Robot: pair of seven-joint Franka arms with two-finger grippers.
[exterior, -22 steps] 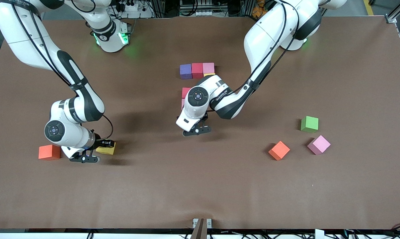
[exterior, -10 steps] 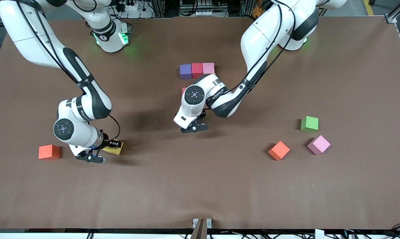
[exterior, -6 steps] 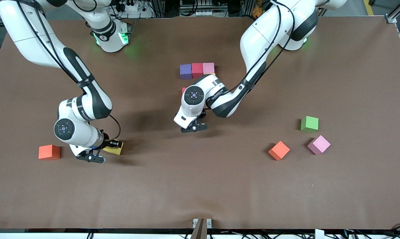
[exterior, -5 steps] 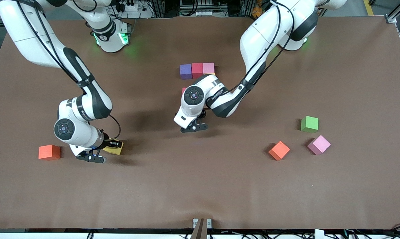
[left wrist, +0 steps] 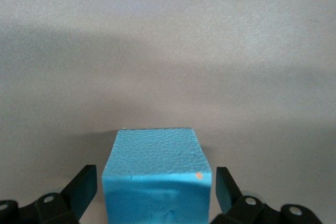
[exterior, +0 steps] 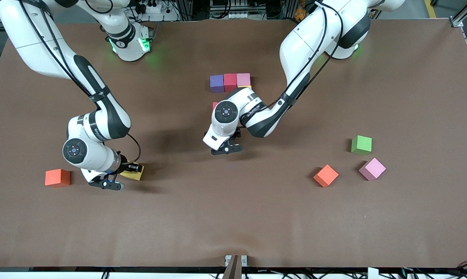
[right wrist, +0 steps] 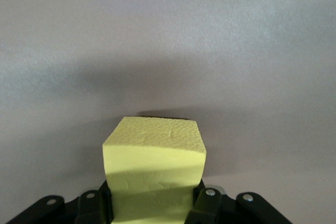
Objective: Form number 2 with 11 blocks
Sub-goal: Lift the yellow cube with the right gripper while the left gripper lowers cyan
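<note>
Table [exterior: 233, 217] brown, wide, mostly bare. Partial number 2 [exterior: 230, 82] near its middle, toward the robots' bases: top row of purple, red and pink cubes touching; a sliver of yellow and a bit of red show under the left arm, the rest hidden.

Loose blocks: orange cube [exterior: 326, 175], pink cube [exterior: 372, 169] and green cube [exterior: 361, 145] toward the left arm's end; the green one is not wanted. Red-orange cube [exterior: 57, 177] toward the right arm's end.

Left gripper [exterior: 226, 148] low, just nearer the camera than the digit. In its wrist view the fingers [left wrist: 81, 188] flank a light blue cube [left wrist: 156, 182] with visible gaps: spread, not pinching.

Right gripper [exterior: 108, 181] beside the red-orange cube, pressed onto a yellow cube [right wrist: 155, 174]; pads tight on both faces.

Risks, as judged:
- Blue cube may not sit flush with the hidden rows; a finger brushing it on retreat would skew it.
- Yellow cube is headed for the same patch; both arms crowding the digit could collide or knock placed cubes.
</note>
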